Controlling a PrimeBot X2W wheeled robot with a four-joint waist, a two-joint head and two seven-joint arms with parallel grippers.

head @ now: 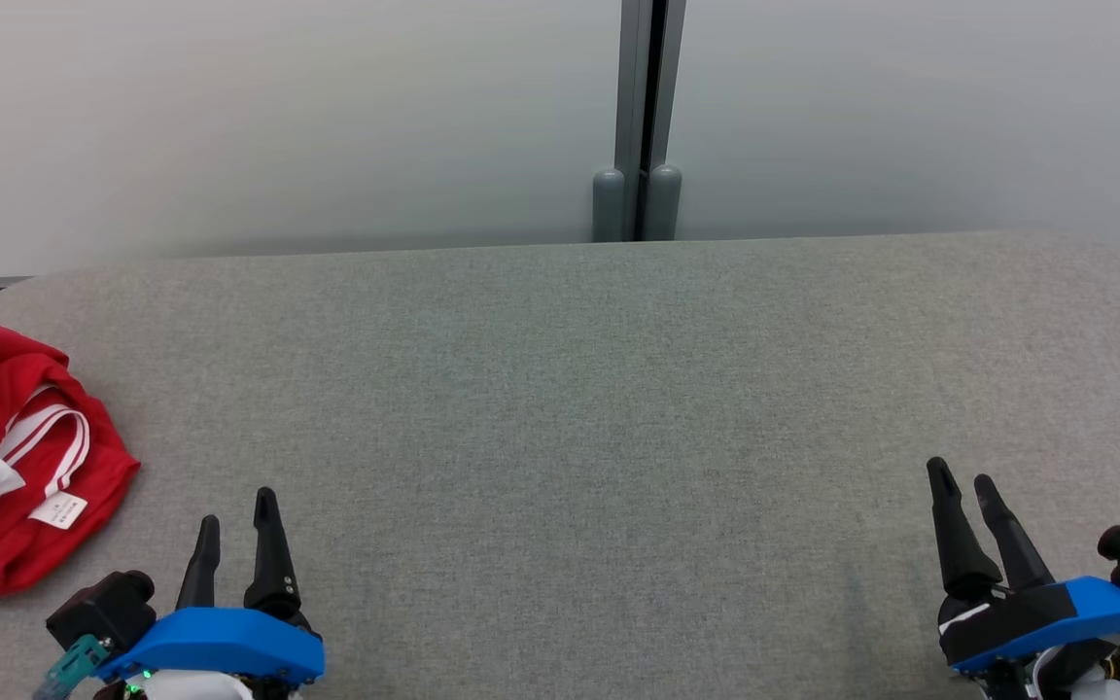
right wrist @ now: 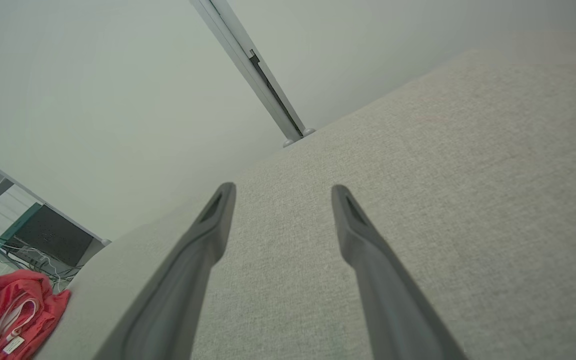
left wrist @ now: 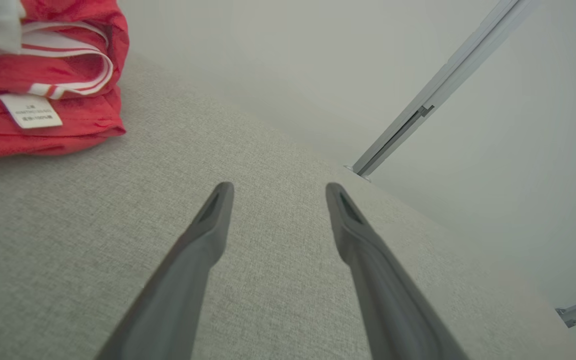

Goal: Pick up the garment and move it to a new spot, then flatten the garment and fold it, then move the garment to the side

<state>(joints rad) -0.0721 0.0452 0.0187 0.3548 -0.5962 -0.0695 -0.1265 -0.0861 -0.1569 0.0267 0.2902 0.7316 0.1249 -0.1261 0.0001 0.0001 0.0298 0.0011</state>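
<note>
The garment (head: 16,457) is a crumpled red piece with white stripes and a white label, lying at the left edge of the grey fabric-covered table (head: 579,389). In the left wrist view the garment (left wrist: 43,85) fills the upper left corner; in the right wrist view the garment (right wrist: 13,315) is far off at the lower left. My left gripper (head: 237,507) stands open at the lower left, just right of the garment and apart from it, nothing between its fingers (left wrist: 213,220). At the lower right my right gripper (head: 961,476) is open and empty too.
A pale wall with a vertical grey post (head: 643,117) runs behind the table's far edge. The table corners are rounded. Beyond the table's left end, the right wrist view shows a dark box and cables (right wrist: 43,240) on the floor.
</note>
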